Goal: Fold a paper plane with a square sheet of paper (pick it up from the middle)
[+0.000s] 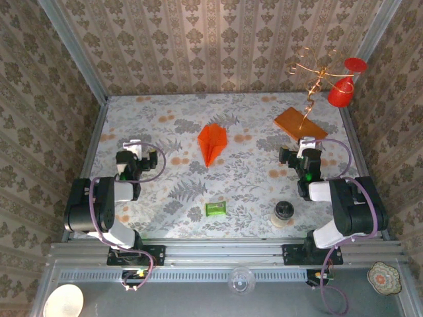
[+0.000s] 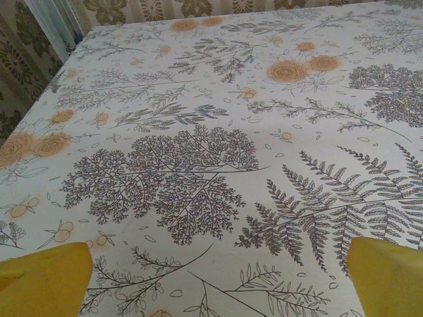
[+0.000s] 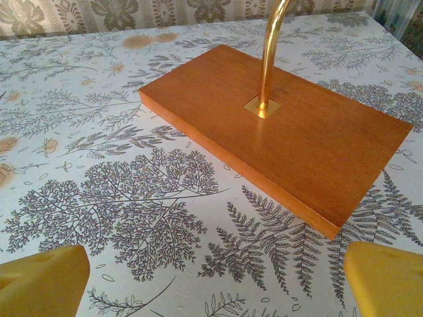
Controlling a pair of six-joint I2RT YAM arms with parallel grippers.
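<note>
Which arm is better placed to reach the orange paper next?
Probably the left. The left gripper is open with bare table ahead, slightly nearer the orange paper; the right gripper, also open, faces the wooden board.

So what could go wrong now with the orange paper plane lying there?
1. The paper plane lies loose in the middle of the table. An arm sweeping past could probably crumple it or push it away.
2. The wooden board with its tall gold wire stand sits right in front of the right arm's jaws, which are open. Moving forward could bump it and maybe tip it over.
</note>
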